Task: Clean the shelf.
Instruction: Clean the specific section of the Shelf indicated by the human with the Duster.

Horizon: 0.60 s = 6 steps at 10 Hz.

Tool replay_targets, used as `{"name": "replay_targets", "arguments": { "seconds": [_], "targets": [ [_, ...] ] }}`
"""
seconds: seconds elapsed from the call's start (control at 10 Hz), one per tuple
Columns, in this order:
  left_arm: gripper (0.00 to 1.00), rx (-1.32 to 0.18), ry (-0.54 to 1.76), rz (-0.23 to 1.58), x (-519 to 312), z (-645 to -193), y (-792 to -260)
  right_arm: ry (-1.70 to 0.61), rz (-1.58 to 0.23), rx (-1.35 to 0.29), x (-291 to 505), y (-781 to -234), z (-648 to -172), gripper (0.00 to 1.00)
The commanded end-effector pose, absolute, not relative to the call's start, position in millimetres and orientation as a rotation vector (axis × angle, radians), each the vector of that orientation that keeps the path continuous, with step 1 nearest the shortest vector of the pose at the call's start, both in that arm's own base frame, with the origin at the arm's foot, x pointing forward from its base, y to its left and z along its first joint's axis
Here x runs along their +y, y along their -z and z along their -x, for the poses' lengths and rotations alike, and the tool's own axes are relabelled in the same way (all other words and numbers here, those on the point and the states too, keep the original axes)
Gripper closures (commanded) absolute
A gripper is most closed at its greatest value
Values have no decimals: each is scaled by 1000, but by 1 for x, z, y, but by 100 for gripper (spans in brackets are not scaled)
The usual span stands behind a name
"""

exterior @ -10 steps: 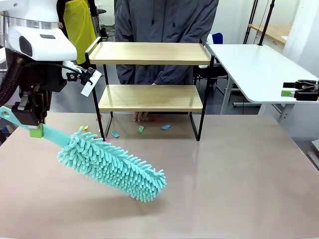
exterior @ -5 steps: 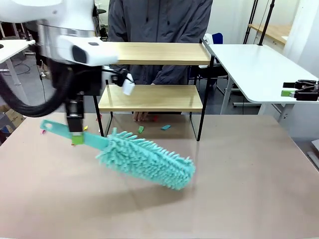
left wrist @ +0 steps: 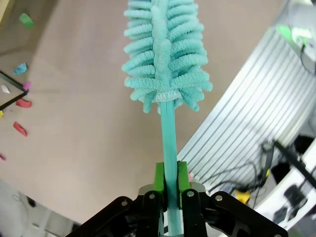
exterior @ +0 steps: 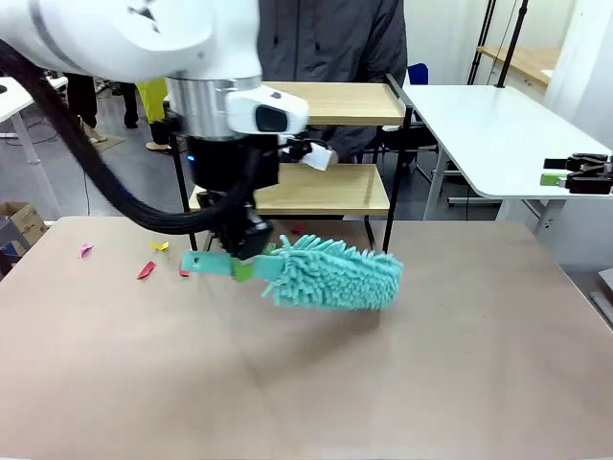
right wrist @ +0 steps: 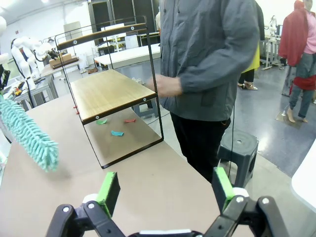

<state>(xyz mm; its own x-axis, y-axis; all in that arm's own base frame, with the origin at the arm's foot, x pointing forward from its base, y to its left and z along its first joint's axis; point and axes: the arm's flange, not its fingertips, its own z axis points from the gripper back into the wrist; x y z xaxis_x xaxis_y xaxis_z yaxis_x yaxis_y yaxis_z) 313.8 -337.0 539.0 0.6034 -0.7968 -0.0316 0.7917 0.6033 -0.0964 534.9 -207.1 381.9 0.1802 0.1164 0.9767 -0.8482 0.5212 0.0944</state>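
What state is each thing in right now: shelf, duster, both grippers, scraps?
shelf: upright on the table, lower board bare.
duster: held by its handle, head low over the table.
left gripper: jaws shut on the duster handle.
right gripper: jaws open, holding nothing.
paper scraps: loose on the table, some under the shelf.

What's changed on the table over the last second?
The left arm swung the teal duster from the left side of the table toward the middle, up to the shelf. The left gripper stayed shut on its handle. The shelf and the open right gripper did not move.
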Motion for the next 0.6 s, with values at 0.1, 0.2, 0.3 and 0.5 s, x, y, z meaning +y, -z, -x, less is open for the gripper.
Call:
{"name": "replay_targets", "arguments": {
  "seconds": [0.1, 0.2, 0.3, 0.5],
  "targets": [
    [87, 33, 737, -17, -371, -312, -528, -791, -761, -1199, -205, -384, -536, 0],
    [87, -4, 706, -17, -377, -311, -525, -791, -761, -1199, -205, -384, -536, 0],
    [87, -41, 644, -49, -385, -308, -522, -791, -761, -1199, -205, -384, -536, 0],
    [87, -85, 600, -69, -400, -308, -517, -791, -761, -1199, -205, -384, -536, 0]
  ]
}}
